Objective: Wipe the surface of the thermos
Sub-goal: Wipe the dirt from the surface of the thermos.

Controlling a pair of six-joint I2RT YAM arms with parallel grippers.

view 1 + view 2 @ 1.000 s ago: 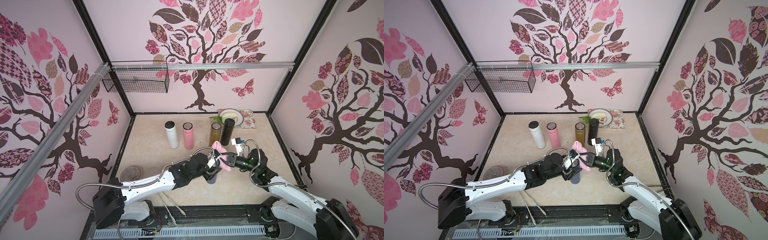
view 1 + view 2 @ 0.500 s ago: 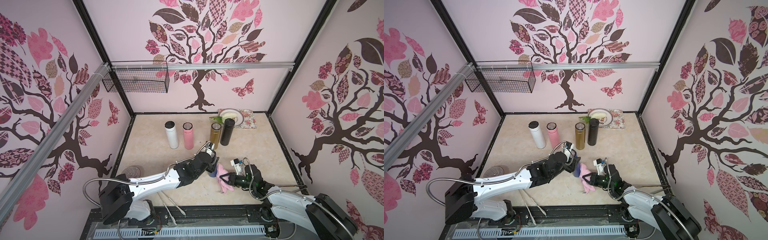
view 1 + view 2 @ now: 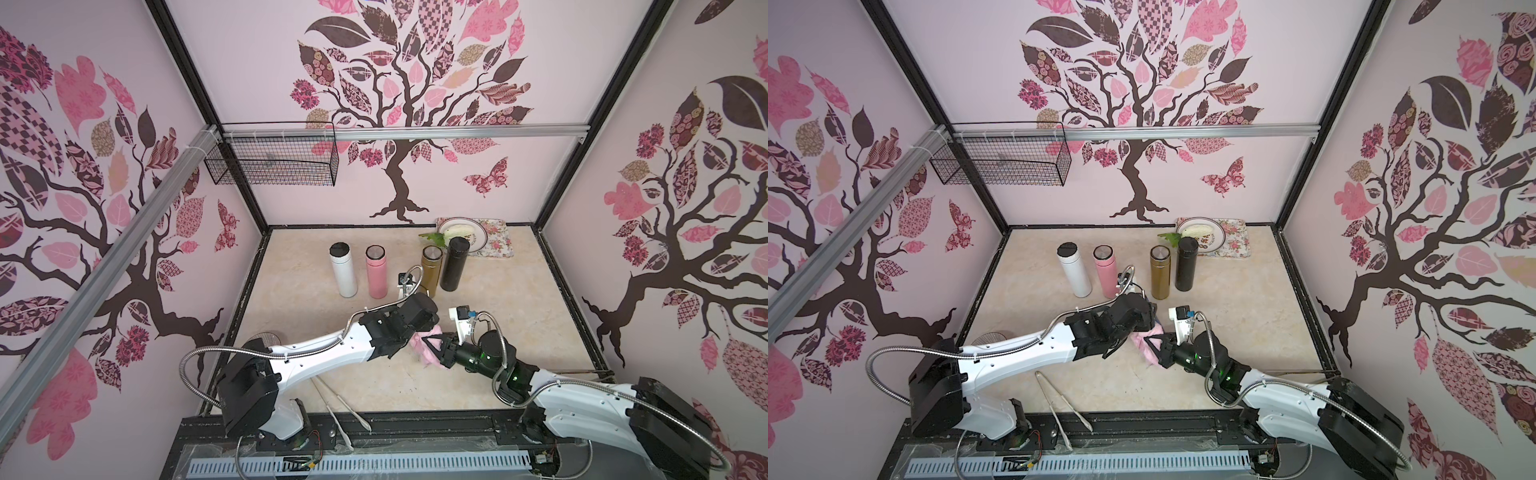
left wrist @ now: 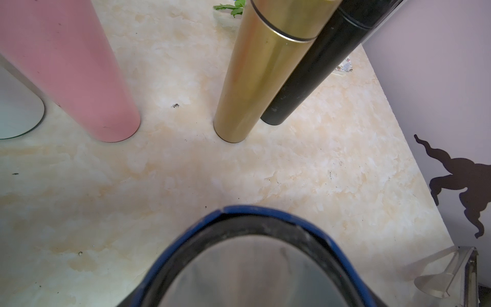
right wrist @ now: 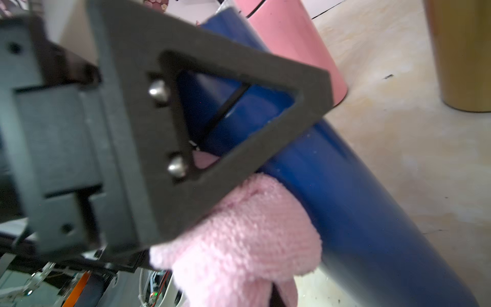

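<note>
Near the front middle of the table point(image 3: 519, 332), my left gripper point(image 3: 411, 334) is clamped on the blue thermos point(image 5: 345, 212). My right gripper point(image 3: 430, 345) is pinched tight on the pink cloth point(image 5: 239, 239), holding it against the thermos's side. Farther back stand the white flask point(image 3: 343, 274), pink flask point(image 3: 376, 276), gold flask point(image 3: 431, 274) and black flask point(image 3: 455, 266) in a row, with a plate point(image 3: 484, 239) behind them by the back wall.
</note>
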